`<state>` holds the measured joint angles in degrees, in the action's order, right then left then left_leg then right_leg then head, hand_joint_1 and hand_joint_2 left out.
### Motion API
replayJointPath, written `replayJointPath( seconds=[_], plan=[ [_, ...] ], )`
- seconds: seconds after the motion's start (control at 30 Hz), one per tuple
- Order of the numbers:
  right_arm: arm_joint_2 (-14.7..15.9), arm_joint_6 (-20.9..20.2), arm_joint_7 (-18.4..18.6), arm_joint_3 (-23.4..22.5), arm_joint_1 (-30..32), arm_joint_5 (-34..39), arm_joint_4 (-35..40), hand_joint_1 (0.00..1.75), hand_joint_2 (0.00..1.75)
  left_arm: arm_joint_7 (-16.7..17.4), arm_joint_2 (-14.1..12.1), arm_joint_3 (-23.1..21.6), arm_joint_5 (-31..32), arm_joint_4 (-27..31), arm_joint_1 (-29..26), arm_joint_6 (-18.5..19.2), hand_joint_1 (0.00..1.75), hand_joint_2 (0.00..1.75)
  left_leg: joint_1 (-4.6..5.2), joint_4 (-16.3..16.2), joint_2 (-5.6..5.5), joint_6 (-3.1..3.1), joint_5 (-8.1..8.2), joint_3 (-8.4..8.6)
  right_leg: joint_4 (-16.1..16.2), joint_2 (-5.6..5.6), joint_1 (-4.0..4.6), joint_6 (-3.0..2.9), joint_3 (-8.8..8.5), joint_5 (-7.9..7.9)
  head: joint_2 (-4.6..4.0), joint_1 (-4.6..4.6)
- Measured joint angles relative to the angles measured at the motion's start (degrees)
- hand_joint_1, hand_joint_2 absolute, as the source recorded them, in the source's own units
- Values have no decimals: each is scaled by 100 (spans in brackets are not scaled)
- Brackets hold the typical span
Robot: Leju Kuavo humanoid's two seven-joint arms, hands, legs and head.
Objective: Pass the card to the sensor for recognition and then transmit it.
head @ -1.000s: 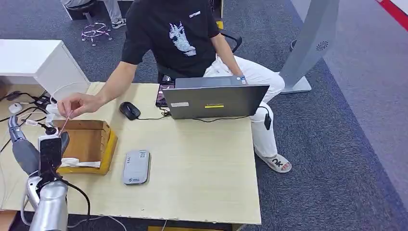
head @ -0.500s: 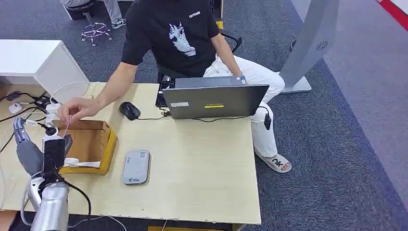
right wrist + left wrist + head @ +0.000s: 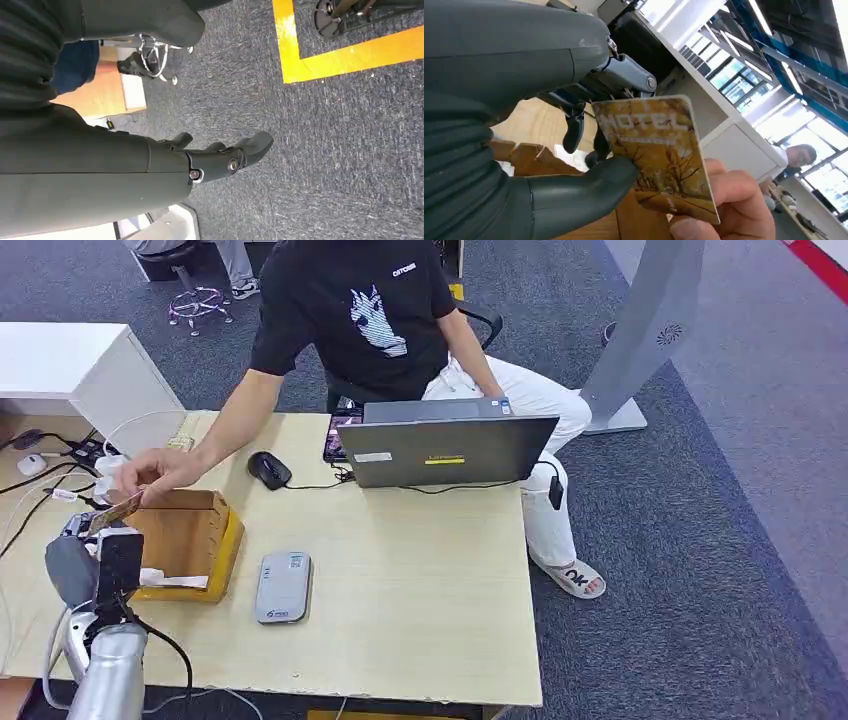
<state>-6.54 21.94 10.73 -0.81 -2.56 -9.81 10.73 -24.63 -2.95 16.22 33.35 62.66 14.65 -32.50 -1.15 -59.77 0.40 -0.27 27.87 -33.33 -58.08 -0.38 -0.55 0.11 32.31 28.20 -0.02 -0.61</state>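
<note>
One card [image 3: 655, 152], printed with golden autumn trees and the word HOTEL, held up at the table's left end above the wooden box [image 3: 185, 540]. Seen side-on from the head view as a thin tilted sliver [image 3: 113, 508], long axis slanting up from the robot's hand toward the person. In the left wrist view, HOTEL end nearer the robot's dark fingers [image 3: 574, 131], opposite end resting in the person's hand [image 3: 729, 205].

Left hand [image 3: 92, 550] partly closed around the card: thick grey thumb [image 3: 589, 182] pressed against the printed face, fingers curled behind it. Person's hand [image 3: 160, 472] pinching the same card at its far corner, so two hands on one card.

Right hand [image 3: 220, 157] hanging over grey carpet, fingers loosely curled with nothing between them.

One pale wooden table [image 3: 420, 600]. On it: one box, one grey card reader [image 3: 283, 586] lying flat just right of the box, one black mouse [image 3: 269, 469], one open laptop [image 3: 445, 448]. One person in a black T-shirt [image 3: 350, 310] seated behind the table.
</note>
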Motion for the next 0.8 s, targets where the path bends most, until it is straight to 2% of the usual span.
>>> replayJointPath(
  seconds=[0.67,0.8],
  plan=[
    [2,-59,0,26,-1,-42,0,0,175,-90,83,-199,173,0,-123,155,175,175,1,0,-1,0,0,0,0,-1,0,1,0,-1,0,0],
    [0,-72,0,26,0,-52,0,0,175,-24,107,-376,490,125,-189,221,175,175,1,0,-1,0,0,1,0,-1,0,1,1,-1,0,0]
  ],
)
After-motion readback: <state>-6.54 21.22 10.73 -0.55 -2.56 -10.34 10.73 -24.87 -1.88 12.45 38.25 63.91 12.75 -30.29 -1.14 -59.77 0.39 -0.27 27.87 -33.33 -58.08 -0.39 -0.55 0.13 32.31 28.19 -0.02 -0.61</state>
